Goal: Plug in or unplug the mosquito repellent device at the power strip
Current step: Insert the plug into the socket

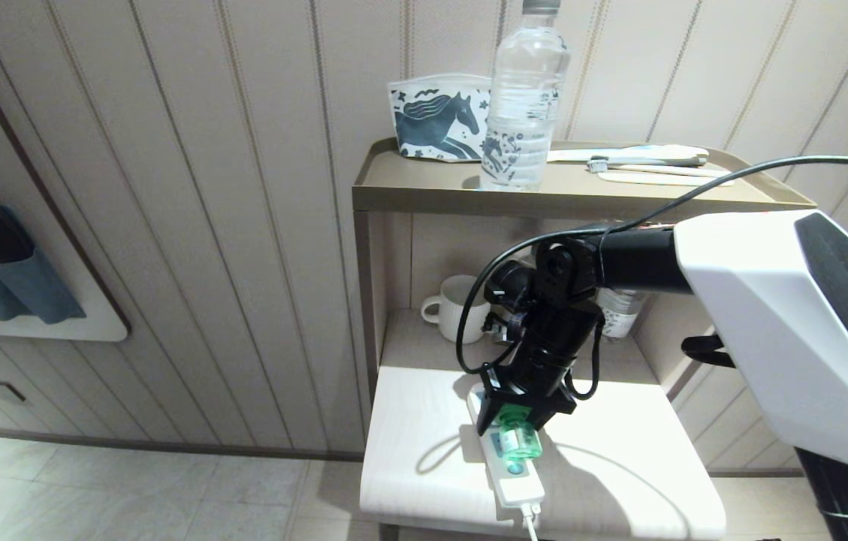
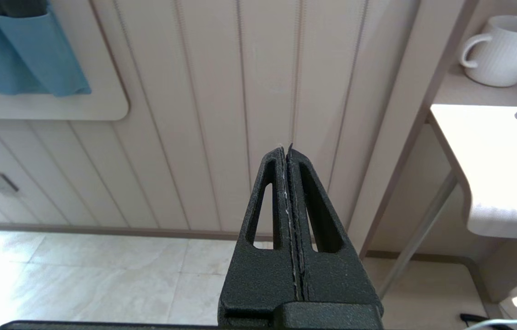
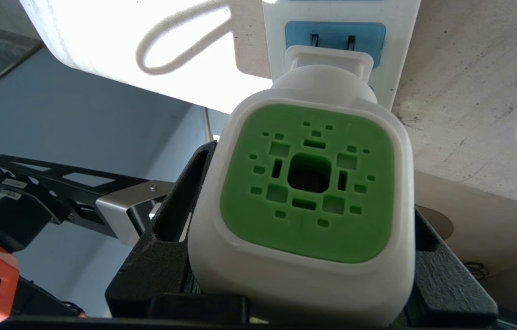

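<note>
The right gripper (image 3: pixel 302 270) pinches the mosquito repellent device (image 3: pixel 306 183) by its white sides, jaws clamped around it just above the power strip (image 1: pixel 508 469) on the pale table (image 1: pixel 619 481). The device looks light, rigid and smooth, with a fragile-seeming liquid bottle, so its flat sides suit gripping. The left gripper (image 2: pixel 288 151) hangs aside, jaws pressed together.

Wall (image 1: pixel 243 225) of pale beige vertical panelling with thin grooves, running behind everything. Floor (image 1: pixel 131 496) of light marbled tiles, dark skirting along the wall's foot. A wall-mounted cream board (image 1: pixel 33 323) holds blue pockets (image 1: pixel 10 278) with dark slippers inside. A tan two-tier stand: upper shelf (image 1: pixel 424 188) with a raised rim, carried on solid side panels; lower white tabletop (image 1: pixel 424 451), brightly lit at the front, shaded at the back. Hard light casts sharp shadows on it.
</note>
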Controlling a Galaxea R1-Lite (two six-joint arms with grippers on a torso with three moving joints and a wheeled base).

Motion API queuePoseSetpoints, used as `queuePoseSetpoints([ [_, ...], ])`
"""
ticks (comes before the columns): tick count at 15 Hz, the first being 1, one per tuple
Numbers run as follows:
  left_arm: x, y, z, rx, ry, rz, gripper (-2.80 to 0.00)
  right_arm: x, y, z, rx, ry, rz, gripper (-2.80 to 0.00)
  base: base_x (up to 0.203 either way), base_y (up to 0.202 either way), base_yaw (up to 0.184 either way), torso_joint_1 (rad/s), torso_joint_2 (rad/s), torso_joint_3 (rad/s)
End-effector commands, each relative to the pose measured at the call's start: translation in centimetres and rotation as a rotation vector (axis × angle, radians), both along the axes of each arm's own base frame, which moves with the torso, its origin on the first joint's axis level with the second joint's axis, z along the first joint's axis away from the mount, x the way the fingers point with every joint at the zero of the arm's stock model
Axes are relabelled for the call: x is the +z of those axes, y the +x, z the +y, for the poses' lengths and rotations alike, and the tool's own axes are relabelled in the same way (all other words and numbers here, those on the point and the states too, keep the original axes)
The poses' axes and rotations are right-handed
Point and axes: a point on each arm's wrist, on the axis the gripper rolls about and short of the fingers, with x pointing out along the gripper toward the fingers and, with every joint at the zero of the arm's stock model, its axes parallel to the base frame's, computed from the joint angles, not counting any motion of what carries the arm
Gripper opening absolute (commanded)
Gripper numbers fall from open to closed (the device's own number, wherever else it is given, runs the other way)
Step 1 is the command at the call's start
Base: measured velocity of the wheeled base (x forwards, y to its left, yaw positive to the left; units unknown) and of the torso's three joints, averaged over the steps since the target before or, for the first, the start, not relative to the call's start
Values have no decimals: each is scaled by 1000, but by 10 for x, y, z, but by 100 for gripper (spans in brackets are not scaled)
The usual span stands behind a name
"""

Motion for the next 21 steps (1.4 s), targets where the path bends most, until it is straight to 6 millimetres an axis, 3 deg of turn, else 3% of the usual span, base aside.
queuePoseSetpoints([
  [1,0,0,0,0,0,-1,-280,-9,2,1,1,-12,24,-280,0,0,0,0,0,0],
  [12,0,0,0,0,0,-1,-280,-30,8,7,14,-18,34,-280,0,0,0,0,0,0],
  [18,0,0,0,0,0,-1,-280,-11,2,8,23,-8,-1,-280,0,0,0,0,0,0],
  [19,0,0,0,0,0,-1,-280,-7,-1,8,28,-14,-6,0,0,0,0,0,0,0],
  [21,0,0,0,0,0,-1,-280,-1,-3,8,29,-8,-18,0,0,0,0,0,0,0],
])
